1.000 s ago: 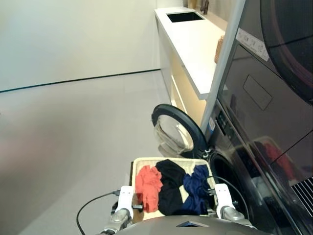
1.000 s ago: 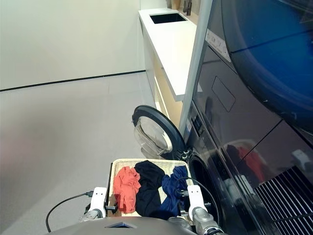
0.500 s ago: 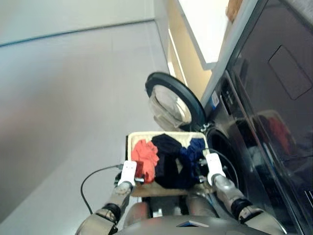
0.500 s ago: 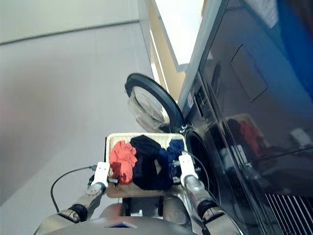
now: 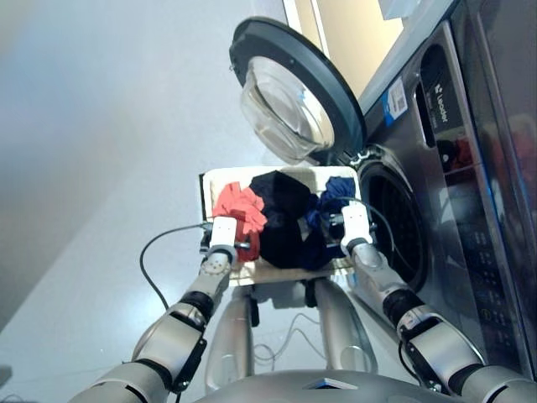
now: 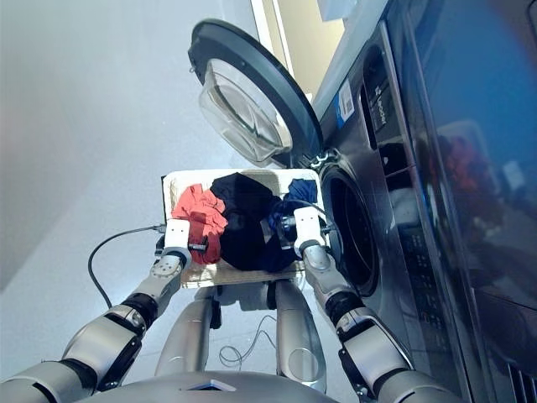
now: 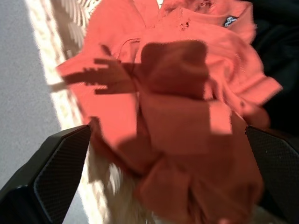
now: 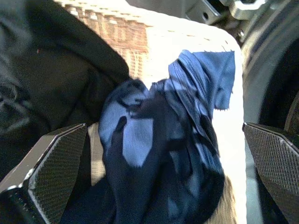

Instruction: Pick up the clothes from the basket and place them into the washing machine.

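The cream basket [image 5: 208, 181] sits in front of the washing machine [image 5: 453, 210], whose round door [image 5: 289, 92] stands swung open beside the dark drum opening [image 5: 396, 220]. Three clothes lie in the basket: an orange-red one [image 5: 239, 208] on the left, a black one [image 5: 281, 214] in the middle and a navy one [image 5: 334, 195] on the right. My left gripper [image 5: 243, 245] is open at the near edge of the orange-red garment [image 7: 177, 93], which fills its wrist view. My right gripper [image 5: 330, 223] is open over the navy garment [image 8: 163, 140], with the black one [image 8: 46, 84] beside it.
A black cable [image 5: 155, 256] loops over the grey floor to the left of the basket. A pale cabinet front [image 5: 352, 34] stands beyond the open door. The machine's control panel [image 5: 445, 92] runs along its upper front.
The head camera has tilted steeply down, so both arms now show in full. The grippers stay at the near side of the basket, and the clothes have not moved.
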Tool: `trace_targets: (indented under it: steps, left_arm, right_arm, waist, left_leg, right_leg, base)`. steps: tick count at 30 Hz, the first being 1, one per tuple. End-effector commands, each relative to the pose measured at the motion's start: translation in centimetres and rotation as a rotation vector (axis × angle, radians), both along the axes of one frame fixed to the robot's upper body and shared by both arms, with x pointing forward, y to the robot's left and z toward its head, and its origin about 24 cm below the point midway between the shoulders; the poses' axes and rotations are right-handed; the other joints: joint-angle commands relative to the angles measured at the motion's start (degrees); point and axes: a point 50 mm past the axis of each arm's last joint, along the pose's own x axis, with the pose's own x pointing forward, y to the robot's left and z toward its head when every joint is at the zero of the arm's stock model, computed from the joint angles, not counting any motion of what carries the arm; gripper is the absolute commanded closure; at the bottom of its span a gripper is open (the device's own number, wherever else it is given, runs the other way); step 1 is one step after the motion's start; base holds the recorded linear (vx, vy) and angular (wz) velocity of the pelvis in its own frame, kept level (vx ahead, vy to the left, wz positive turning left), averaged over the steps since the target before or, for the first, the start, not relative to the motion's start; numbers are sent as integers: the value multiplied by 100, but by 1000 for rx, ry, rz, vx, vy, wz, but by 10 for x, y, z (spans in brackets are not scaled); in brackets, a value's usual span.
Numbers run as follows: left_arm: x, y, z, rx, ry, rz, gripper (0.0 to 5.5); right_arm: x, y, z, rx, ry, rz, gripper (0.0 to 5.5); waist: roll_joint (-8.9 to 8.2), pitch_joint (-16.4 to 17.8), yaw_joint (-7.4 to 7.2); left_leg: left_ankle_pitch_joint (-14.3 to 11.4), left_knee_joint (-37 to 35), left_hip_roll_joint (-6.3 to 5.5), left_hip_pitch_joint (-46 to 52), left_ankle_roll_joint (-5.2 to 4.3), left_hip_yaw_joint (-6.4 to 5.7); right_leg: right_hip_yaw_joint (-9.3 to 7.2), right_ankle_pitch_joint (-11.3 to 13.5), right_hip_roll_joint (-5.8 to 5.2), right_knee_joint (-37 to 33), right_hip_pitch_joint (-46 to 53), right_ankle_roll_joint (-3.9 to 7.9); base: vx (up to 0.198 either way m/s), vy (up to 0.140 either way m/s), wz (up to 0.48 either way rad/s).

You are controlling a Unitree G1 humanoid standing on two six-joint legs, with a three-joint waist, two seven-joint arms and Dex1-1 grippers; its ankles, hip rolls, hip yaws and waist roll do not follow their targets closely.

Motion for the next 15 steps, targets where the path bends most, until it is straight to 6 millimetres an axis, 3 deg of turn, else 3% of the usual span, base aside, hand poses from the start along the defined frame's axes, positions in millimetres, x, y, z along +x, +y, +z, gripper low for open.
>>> trace_targets:
  steps: [1,10,11,12,13,14,15]
  left_arm:
    - [14,14,22,-27,-106,78,0]
    - [32,15,45,-127,-172,154,0]
    - [34,15,48,-135,-179,162,123]
    - [34,15,48,-135,-179,162,185]
    - [36,18,50,-133,-177,171,475]
    - [36,18,50,-133,-177,171,550]
    - [37,18,52,-128,-183,165,550]
  right_arm:
    - [11,25,40,97,-188,70,0]
    - [18,44,62,127,-264,124,0]
    - [17,47,64,135,-271,133,0]
    - [17,47,64,135,-271,133,0]
    - [17,49,62,138,-260,137,0]
    - [17,49,62,138,-260,137,0]
    - [17,52,62,121,-260,150,0]
  waist:
    - [-51,-10,-119]
    - [-38,-31,-163]
    - [-47,-42,-180]
    - [-45,-49,-181]
    - [-49,-79,-201]
    - [-48,-86,-201]
    - [-53,-123,-202]
  left_leg:
    - [-975,1254,-198,-468,190,-150]
    - [-1127,1806,-182,-1533,240,-217]
    - [-1140,1841,-185,-1632,236,-246]
    - [-1141,1846,-185,-1642,236,-248]
    - [-1148,1932,-182,-1799,232,-250]
    - [-1149,1936,-182,-1808,232,-250]
    - [-1147,1943,-185,-1884,240,-255]
  right_leg:
    - [203,-219,-86,-179,94,706]
    - [250,-344,-70,325,-931,674]
    - [256,-352,-66,348,-1028,674]
    - [254,-353,-66,351,-1038,674]
    - [263,-355,-74,449,-1194,666]
    - [263,-356,-74,452,-1203,666]
    - [275,-349,-64,492,-1305,666]
  base:
    - [89,18,-129]
    - [10,2,-18]
    - [0,0,0]
    - [0,0,0]
    - [0,0,0]
    - [0,0,0]
    - [0,0,0]
